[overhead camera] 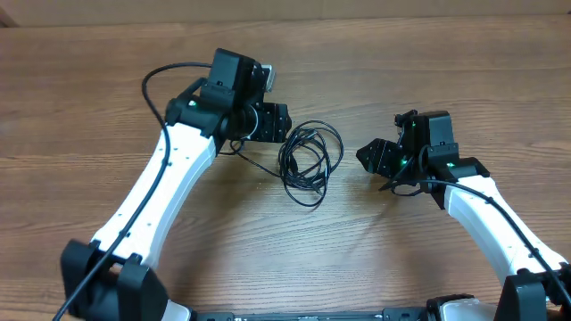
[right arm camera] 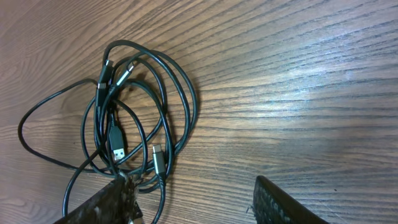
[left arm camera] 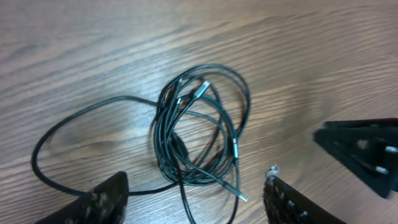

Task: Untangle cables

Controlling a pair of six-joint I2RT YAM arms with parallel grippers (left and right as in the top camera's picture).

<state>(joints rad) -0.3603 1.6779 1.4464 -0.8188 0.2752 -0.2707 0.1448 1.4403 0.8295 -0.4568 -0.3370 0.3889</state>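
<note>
We are noting the tangled black cables lying on the wooden table between the left gripper and the right gripper, both gaping open and holding nothing.

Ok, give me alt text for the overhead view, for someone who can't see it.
A tangled bundle of thin black cables lies on a wooden table between two white-and-black robot arms. The left tool is close beside the bundle, the right tool farther off, neither holding it.

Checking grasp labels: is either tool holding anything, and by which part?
Nothing is held. The left tool and right tool are both open and empty; the tangled bundle of thin black cables lies on the wooden table between them.
</note>
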